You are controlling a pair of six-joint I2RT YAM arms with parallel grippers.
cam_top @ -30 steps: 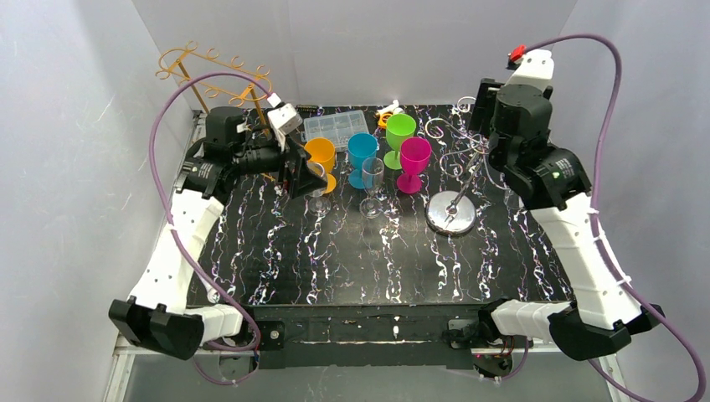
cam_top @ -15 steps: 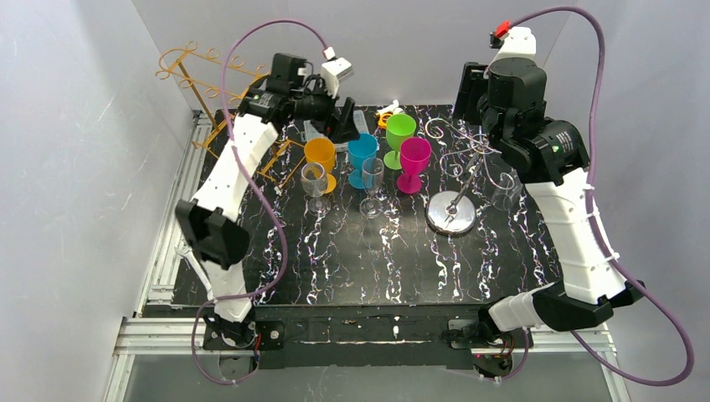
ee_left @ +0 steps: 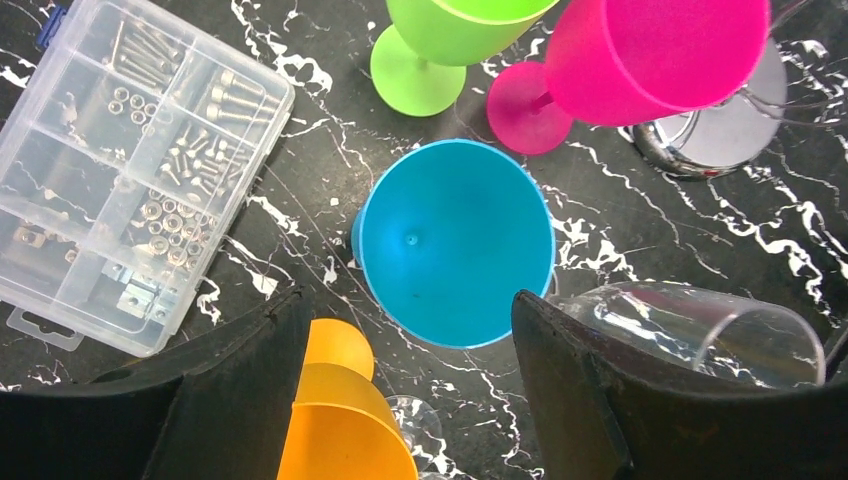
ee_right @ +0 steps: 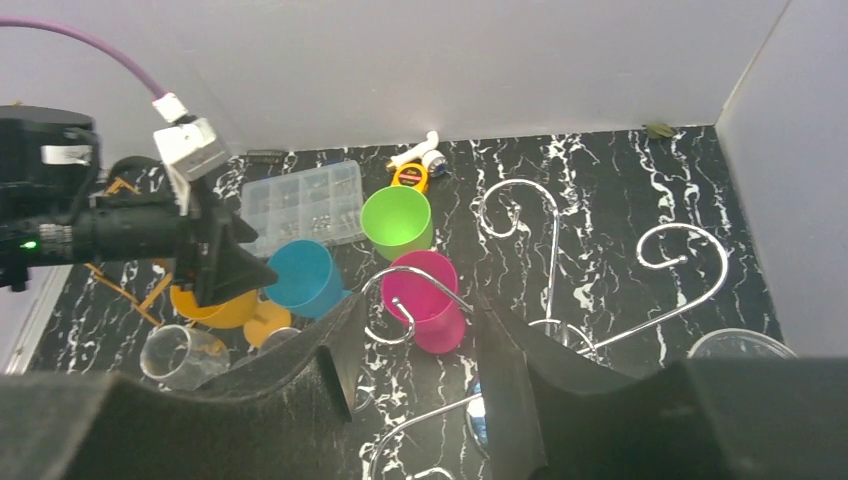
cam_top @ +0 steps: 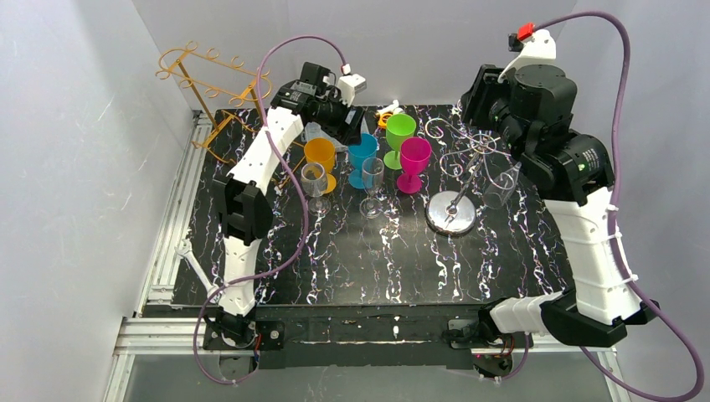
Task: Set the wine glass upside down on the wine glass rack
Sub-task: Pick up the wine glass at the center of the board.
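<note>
Back left there's a gold wire rack [cam_top: 205,79], all curly hooks. The left tool [cam_top: 350,127] hovers over a glossy blue plastic cup [ee_left: 455,240], jaws spread with nothing between them, so I'd guess it's lining up a pick. The clear wine glass [cam_top: 372,174] stands upright just in front of that cup, untouched, on the black marbled desk [cam_top: 352,260]. Further right is the chrome rack [cam_top: 452,213], round base and spiral hooks. The right tool [ee_right: 412,320] hangs above it, released and empty, maybe ready to help.

The left pincer [cam_top: 349,127] hangs above the blue goblet [cam_top: 362,151] at the bench's [cam_top: 377,260] far side. An orange goblet [cam_top: 320,154], green goblet [cam_top: 400,128] and pink goblet [cam_top: 414,155] stand close by.
</note>
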